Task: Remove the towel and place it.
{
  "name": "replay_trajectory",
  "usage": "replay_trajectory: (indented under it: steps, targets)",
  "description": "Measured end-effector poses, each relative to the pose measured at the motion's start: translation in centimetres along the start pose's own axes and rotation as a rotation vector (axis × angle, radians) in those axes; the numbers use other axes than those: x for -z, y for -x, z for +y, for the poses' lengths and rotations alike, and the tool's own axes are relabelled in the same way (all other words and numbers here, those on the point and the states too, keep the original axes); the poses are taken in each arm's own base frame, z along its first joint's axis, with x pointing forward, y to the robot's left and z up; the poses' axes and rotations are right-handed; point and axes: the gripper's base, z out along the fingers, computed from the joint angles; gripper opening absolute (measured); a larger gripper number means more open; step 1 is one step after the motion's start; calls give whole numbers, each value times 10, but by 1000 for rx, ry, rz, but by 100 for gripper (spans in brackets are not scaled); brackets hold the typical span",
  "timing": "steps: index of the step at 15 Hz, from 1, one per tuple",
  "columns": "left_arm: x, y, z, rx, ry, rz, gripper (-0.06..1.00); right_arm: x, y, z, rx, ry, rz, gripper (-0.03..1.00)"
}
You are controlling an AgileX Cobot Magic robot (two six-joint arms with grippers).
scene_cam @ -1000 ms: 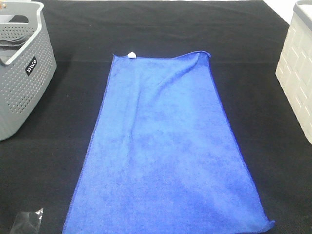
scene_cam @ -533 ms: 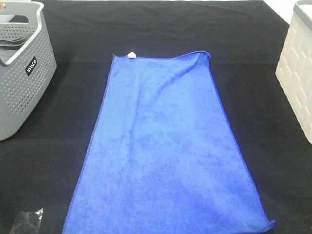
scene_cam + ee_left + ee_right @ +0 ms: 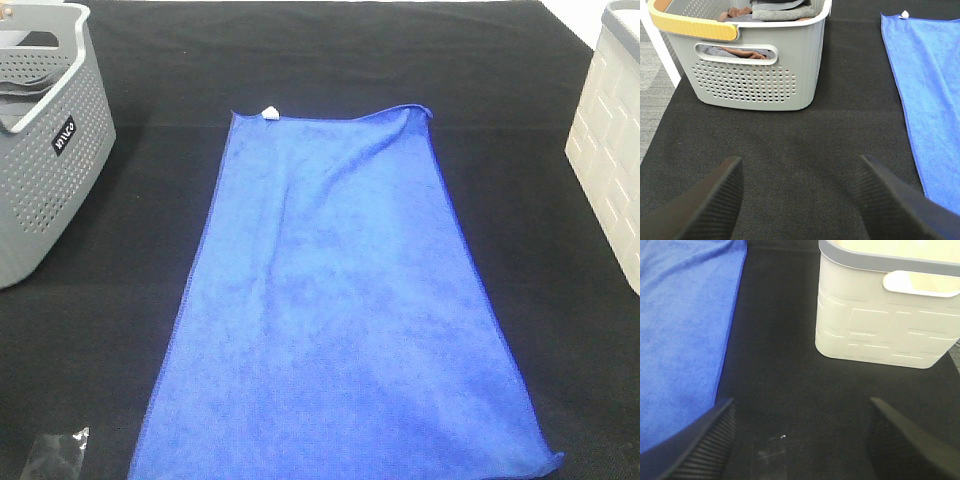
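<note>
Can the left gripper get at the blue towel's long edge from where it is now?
Probably yes. The left gripper is open over bare black cloth, and the towel lies flat beside it, its hem uncovered. The grey basket stands ahead on the other side, not between them.

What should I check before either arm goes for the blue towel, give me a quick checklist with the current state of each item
1. Towel lies flat and spread on the black table, nothing on top of it: ok.
2. Left end effector open and holding nothing, over bare table beside the towel's edge: ok.
3. Right end effector open and holding nothing, near the towel's other long edge: ok.
4. White tag at a far corner in the high view, hem visible for a grasp: ok.
5. Grey basket already holds folded cloth; room for the towel: cannot tell.
6. White basket stands clear of the towel; whether it is empty: cannot tell.
</note>
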Motion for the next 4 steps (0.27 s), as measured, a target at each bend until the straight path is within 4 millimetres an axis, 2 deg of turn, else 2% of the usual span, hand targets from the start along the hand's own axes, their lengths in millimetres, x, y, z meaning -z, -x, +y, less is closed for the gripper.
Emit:
replay_trajectory:
  steps: [4]
  targets:
    - [0,0,0,0,0,0,61,0,0,0,0,0,0,68]
